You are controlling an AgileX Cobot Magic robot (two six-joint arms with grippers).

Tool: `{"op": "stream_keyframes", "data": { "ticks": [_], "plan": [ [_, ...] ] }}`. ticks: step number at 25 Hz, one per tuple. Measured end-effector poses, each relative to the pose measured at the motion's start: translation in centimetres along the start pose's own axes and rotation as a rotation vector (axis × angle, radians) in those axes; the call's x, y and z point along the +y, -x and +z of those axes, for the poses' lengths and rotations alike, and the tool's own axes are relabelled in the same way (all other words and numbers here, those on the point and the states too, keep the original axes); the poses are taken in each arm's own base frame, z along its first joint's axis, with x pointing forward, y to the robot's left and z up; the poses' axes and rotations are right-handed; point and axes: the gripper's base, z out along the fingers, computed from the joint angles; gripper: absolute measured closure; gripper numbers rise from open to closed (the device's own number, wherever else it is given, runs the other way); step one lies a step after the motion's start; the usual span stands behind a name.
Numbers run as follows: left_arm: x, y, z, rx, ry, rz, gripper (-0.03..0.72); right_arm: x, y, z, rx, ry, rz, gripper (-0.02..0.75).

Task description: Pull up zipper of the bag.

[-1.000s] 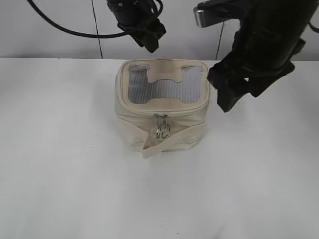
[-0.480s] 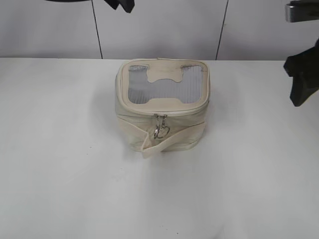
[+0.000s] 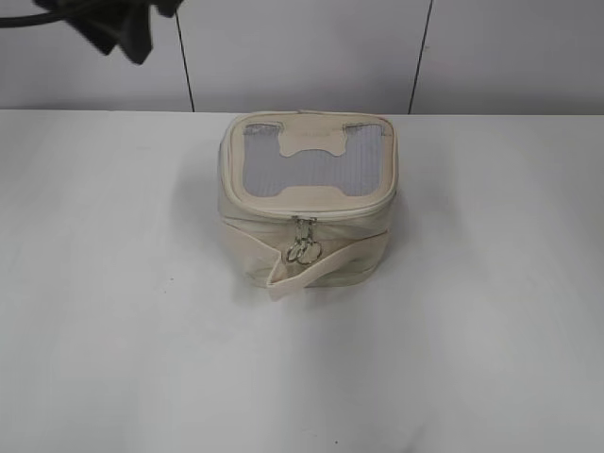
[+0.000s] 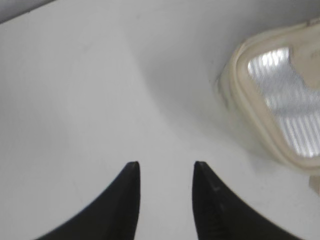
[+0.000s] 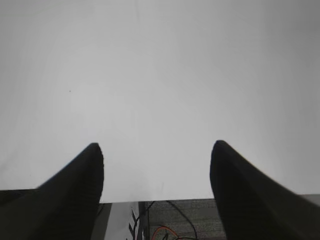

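Observation:
The cream boxy bag (image 3: 307, 203) stands in the middle of the white table, grey mesh top up, with its wide strap (image 3: 326, 264) across the front. The zipper (image 3: 304, 219) runs around the lid rim; two silver sliders with ring pulls (image 3: 304, 248) hang together at the front centre. The bag's corner also shows at the right of the left wrist view (image 4: 272, 100). My left gripper (image 4: 166, 165) is open and empty over bare table left of the bag; in the exterior view it shows at the top left. My right gripper (image 5: 156, 146) is open and empty above the table edge.
The white table (image 3: 113, 311) spreads around the bag. A pale panelled wall (image 3: 302, 52) stands behind it. In the right wrist view the table's edge (image 5: 160, 200) shows, with cables and dark floor (image 5: 170, 225) beyond it.
Both arms have pulled away from the bag. The left arm moved to the top left corner; the right arm left the exterior view on the right. The bag has not moved.

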Motion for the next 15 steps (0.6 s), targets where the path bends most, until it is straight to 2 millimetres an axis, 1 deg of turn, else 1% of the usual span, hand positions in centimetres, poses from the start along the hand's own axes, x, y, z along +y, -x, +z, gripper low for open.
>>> {"op": "stream_keyframes", "data": {
  "ticks": [2, 3, 5, 6, 8, 9, 11, 12, 13, 15],
  "plan": [
    [0.4, -2.7, -0.9, 0.026, 0.016, -0.017, 0.414, -0.3, -1.5, -0.4, -0.012, -0.002, 0.011, 0.214],
    [0.7, -4.0, -1.8, 0.021, 0.019, -0.028, 0.414, -0.4, -2.2, -0.7, -0.028, -0.001, 0.015, 0.214],
    [1.1, -7.0, -2.7, 0.037, 0.023, -0.035, 0.414, -0.7, -3.8, -1.2, -0.056, 0.000, 0.018, 0.214],
    [1.3, -8.4, -3.6, 0.028, 0.021, -0.039, 0.414, -0.9, -4.5, -1.5, -0.067, 0.002, 0.020, 0.214],
    [1.6, -11.7, -4.8, 0.018, 0.015, -0.043, 0.414, -1.1, -6.2, -2.0, -0.097, 0.007, 0.022, 0.214],
    [1.7, -13.2, -5.0, 0.017, 0.012, -0.045, 0.414, -1.3, -6.9, -2.1, -0.107, 0.009, 0.023, 0.214],
    [2.1, -16.3, -6.4, -0.049, -0.001, -0.055, 0.414, -1.5, -8.6, -2.6, -0.148, 0.014, 0.025, 0.214],
    [2.1, -16.3, -6.4, -0.049, -0.001, -0.055, 0.414, -1.7, -9.5, -2.8, -0.168, 0.017, 0.023, 0.214],
    [2.2, -19.0, -7.1, -0.124, -0.017, -0.065, 0.414, -1.8, -10.3, -2.9, -0.187, 0.018, 0.019, 0.214],
    [2.6, -22.3, -8.4, -0.238, -0.032, -0.082, 0.413, -2.2, -12.3, -3.3, -0.249, 0.024, -0.002, 0.214]
  ]
}}
